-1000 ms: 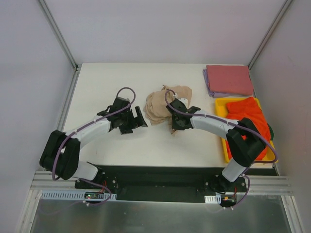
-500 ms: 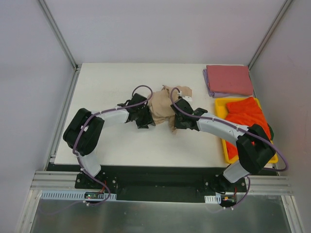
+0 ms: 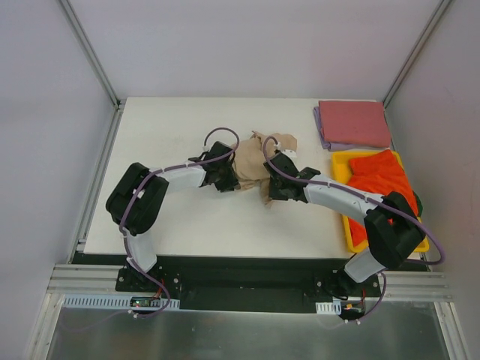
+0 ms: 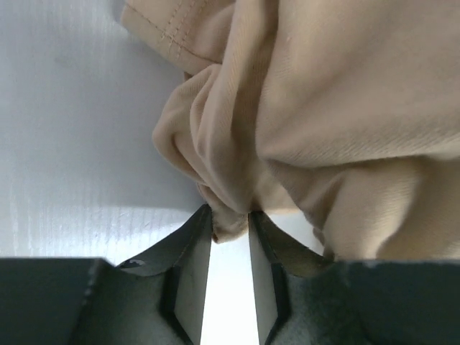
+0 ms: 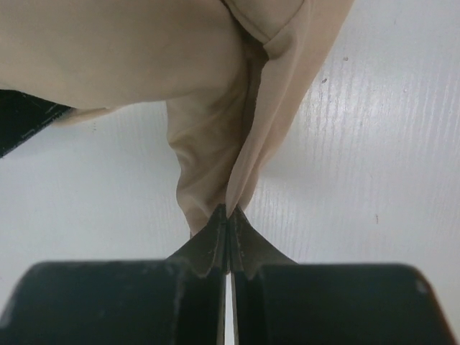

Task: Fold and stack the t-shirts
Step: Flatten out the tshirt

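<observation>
A crumpled tan t-shirt (image 3: pixel 253 160) lies bunched mid-table between both arms. My left gripper (image 3: pixel 229 181) is at its left edge; in the left wrist view the left gripper (image 4: pixel 230 219) pinches a small bunch of the tan t-shirt (image 4: pixel 323 129) at its fingertips. My right gripper (image 3: pixel 271 192) sits at the shirt's right side, and in the right wrist view the right gripper (image 5: pixel 228 212) is shut tight on a hanging fold of the tan t-shirt (image 5: pixel 144 57). A folded pink-red t-shirt (image 3: pixel 354 122) rests on a lavender t-shirt (image 3: pixel 323 136) at the back right. An orange-red t-shirt (image 3: pixel 384 181) lies in the tray.
The yellow tray (image 3: pixel 349 235) stands along the table's right edge beside the right arm. The white table (image 3: pixel 165 127) is walled by pale panels at the back and sides. The left arm's elbow reaches toward the table's left front.
The left arm swung right to the tan shirt and its fingers closed from wide open onto a bunch of cloth. The right gripper kept its hold, barely moving.
</observation>
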Controlling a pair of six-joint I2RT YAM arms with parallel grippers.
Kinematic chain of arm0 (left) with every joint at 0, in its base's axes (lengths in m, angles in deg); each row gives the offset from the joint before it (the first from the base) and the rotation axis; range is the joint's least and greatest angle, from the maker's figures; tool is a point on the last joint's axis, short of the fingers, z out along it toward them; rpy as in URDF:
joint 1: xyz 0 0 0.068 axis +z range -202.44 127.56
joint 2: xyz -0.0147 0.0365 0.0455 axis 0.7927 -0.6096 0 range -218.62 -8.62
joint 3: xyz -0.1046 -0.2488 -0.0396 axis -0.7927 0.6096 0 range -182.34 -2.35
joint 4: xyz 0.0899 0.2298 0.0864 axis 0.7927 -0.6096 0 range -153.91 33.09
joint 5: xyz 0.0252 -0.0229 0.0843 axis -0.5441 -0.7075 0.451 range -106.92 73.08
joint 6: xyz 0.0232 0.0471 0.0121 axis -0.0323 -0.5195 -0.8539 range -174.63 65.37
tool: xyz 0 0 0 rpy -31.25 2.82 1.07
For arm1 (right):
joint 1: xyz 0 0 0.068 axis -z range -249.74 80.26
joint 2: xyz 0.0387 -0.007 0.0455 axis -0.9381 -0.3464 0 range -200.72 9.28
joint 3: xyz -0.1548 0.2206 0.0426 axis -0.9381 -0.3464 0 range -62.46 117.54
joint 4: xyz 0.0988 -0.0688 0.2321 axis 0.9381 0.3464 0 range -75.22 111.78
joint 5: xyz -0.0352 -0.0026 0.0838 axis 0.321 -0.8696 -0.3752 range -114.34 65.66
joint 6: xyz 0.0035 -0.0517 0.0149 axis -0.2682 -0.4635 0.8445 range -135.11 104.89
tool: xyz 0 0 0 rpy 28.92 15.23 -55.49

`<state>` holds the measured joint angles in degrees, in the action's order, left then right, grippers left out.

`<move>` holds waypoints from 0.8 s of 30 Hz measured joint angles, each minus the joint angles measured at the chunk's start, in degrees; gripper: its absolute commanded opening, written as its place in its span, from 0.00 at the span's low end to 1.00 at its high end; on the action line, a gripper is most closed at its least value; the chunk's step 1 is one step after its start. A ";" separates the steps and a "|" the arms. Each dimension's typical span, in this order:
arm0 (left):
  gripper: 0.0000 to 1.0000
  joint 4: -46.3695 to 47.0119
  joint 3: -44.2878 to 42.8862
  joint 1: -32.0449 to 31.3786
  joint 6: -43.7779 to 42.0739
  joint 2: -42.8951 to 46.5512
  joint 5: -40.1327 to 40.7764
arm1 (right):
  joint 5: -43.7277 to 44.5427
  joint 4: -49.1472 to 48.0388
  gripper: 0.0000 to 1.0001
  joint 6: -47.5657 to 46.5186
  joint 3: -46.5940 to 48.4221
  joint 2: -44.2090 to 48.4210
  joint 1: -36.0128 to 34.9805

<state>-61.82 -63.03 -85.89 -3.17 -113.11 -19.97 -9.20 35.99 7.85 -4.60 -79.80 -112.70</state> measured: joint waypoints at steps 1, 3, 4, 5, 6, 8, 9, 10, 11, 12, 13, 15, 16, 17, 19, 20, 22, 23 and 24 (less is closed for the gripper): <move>0.09 0.07 -0.46 0.00 0.17 -0.33 0.33 | -0.04 0.00 0.00 0.00 -0.11 0.00 0.02; 0.00 0.13 -1.38 -0.24 0.26 -1.27 0.68 | -0.13 0.00 0.00 -0.02 -0.37 0.02 0.02; 0.00 0.28 -1.62 -0.24 0.24 -1.68 0.81 | -0.13 0.04 0.00 -0.02 -0.39 0.04 0.02; 0.00 0.52 -1.66 -0.24 0.04 -1.79 0.61 | -0.11 0.04 0.00 -0.04 -0.42 0.09 0.02; 0.00 0.55 -1.68 -0.28 -0.04 -1.77 0.63 | -0.04 0.07 0.00 -0.11 -0.42 0.24 0.09; 0.00 0.61 -1.20 -0.33 -0.72 -1.09 1.29 | 0.26 0.48 0.00 -0.57 -0.39 0.90 0.39; 0.00 0.33 -0.63 -0.33 -1.33 -0.22 2.32 | 0.66 1.03 0.00 -1.01 -0.35 1.44 0.68; 0.00 -0.59 0.48 -0.37 -2.16 1.60 4.11 | 0.98 1.79 0.00 -1.49 -0.26 2.21 1.25; 0.00 -1.66 1.42 -0.37 -2.95 3.78 5.84 | 1.36 2.69 0.00 -2.05 -0.09 3.08 2.01; 0.00 -3.15 2.82 -0.33 -4.24 7.52 8.70 | 1.97 3.96 0.00 -2.78 0.33 4.35 3.15; 0.00 -4.66 3.72 -0.22 -5.22 11.89 11.34 | 2.89 5.51 0.01 -3.85 1.09 6.08 4.81; 0.00 -6.69 4.31 0.50 -7.39 20.70 15.72 | 4.98 7.48 0.00 -5.75 2.84 9.60 7.78; 0.00 -6.99 4.26 1.38 -8.46 26.08 17.77 | 6.10 8.31 0.00 -6.91 4.02 11.76 9.38; 0.00 -7.17 4.04 2.45 -9.25 30.40 19.32 | 6.86 8.85 0.00 -7.80 5.01 13.81 10.67; 0.00 -7.96 2.73 6.25 -11.54 40.11 22.71 | 8.24 9.73 0.00 -10.29 7.43 18.93 14.08; 0.00 -8.33 1.66 8.02 -12.50 44.04 24.44 | 8.76 9.99 0.00 -11.50 8.83 21.66 15.69; 0.00 -9.09 -1.03 10.38 -14.78 49.77 28.24 | 9.75 10.80 0.00 -13.81 12.00 26.84 18.21; 0.00 -9.40 -2.38 10.62 -15.65 51.65 29.44 | 10.08 11.04 0.00 -14.78 13.38 28.74 18.82; 0.00 -10.05 -4.42 10.62 -17.07 53.51 30.75 | 10.19 11.61 0.00 -16.15 15.37 30.86 19.19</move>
<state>-71.87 -67.45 -75.27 -20.24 -59.61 10.78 0.98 47.60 -8.30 10.77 -48.94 -93.51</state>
